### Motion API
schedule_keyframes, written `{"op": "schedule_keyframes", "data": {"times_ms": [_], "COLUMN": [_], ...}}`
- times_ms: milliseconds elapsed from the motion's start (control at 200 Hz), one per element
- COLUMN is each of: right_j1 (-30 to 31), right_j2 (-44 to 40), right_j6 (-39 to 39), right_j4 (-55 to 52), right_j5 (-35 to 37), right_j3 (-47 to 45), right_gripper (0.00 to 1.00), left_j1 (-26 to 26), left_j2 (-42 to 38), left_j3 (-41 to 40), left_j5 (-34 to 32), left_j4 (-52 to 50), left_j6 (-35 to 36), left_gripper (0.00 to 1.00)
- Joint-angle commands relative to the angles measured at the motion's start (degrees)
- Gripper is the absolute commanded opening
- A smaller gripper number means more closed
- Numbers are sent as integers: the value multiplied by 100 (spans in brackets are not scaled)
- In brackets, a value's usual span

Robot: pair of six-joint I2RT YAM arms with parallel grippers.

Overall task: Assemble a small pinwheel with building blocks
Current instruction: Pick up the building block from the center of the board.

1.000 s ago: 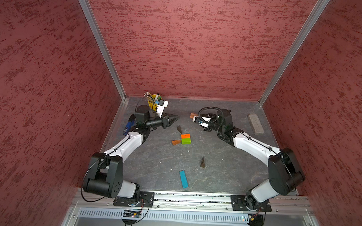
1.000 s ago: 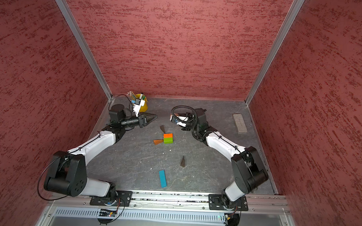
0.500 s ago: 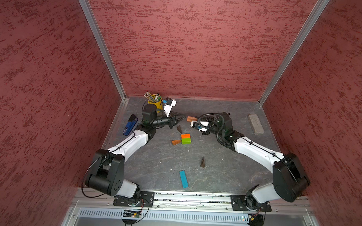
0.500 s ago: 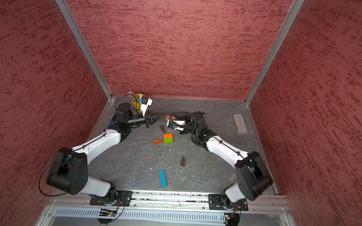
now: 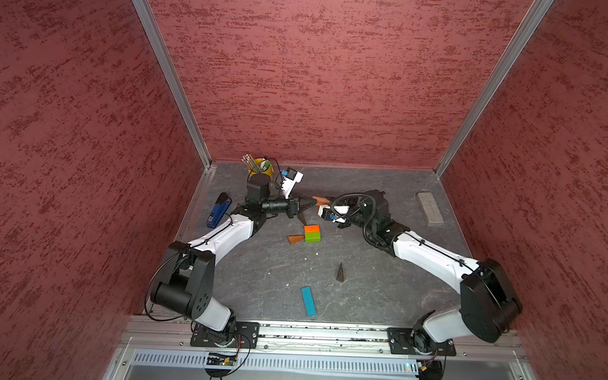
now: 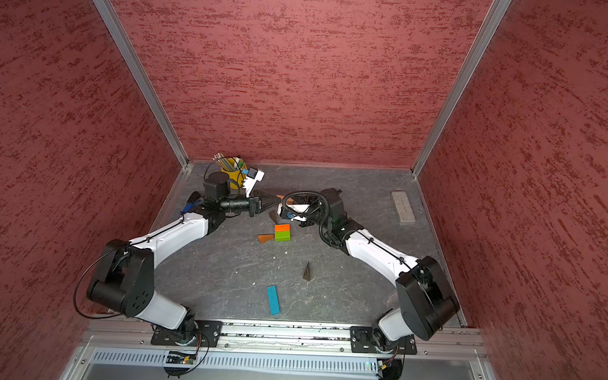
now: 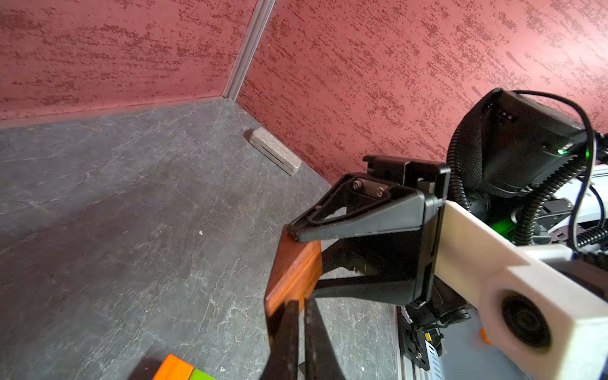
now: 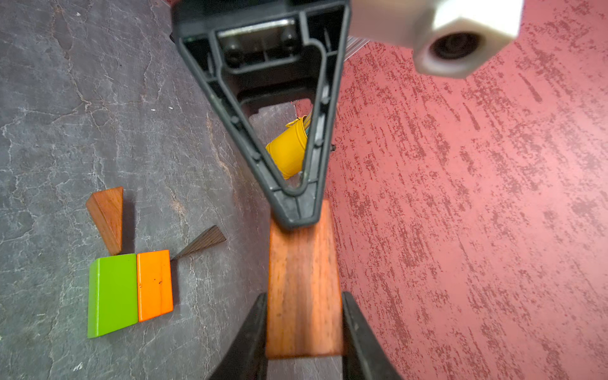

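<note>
Above the table's back middle, a brown wedge [image 5: 320, 199] is held by my right arm. My right gripper [image 8: 303, 296] is shut on its thick end. My left gripper [image 7: 301, 302] is nearly shut beside the thin end, with one fingertip [image 8: 296, 210] lying over the wood. The orange block [image 5: 311, 228] and green block [image 5: 312, 236] lie side by side, touching, on the table. A brown wedge [image 5: 295, 239] lies at their left. A darker wedge [image 5: 301, 217] lies just behind them. A third loose wedge [image 5: 340, 272] and the blue bar [image 5: 308, 301] lie nearer the front.
A blue stapler [image 5: 219, 209] lies by the left wall. A yellow pencil cup [image 5: 260, 166] stands in the back left corner. A grey eraser [image 5: 429, 208] rests near the right wall. Red walls close in three sides.
The right gripper carried its wedge toward the middle. The left arm swung right to meet it, and its jaws nearly closed beside the wedge's thin end.
</note>
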Motion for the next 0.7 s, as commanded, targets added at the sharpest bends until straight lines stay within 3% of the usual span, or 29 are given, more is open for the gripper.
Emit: {"op": "schedule_keyframes", "data": {"times_ms": [0,416,696], "right_j1": [70,248,264], "right_j2": [-124,-58,-116], "right_j6": [-137,-156,-132], "right_j4": [210,256,304], "right_j5": [-35,-36,76], "right_j3": [-19,44,13], "right_gripper": [15,15,16], "left_j1": [-63,-85,-173], "left_j2": [75,226,333], "left_j3": [39,198,532], "left_j5": [266,585,907], "left_j4": [45,104,-996], "left_j6": [29,-100,274], "left_gripper": [9,0,0]}}
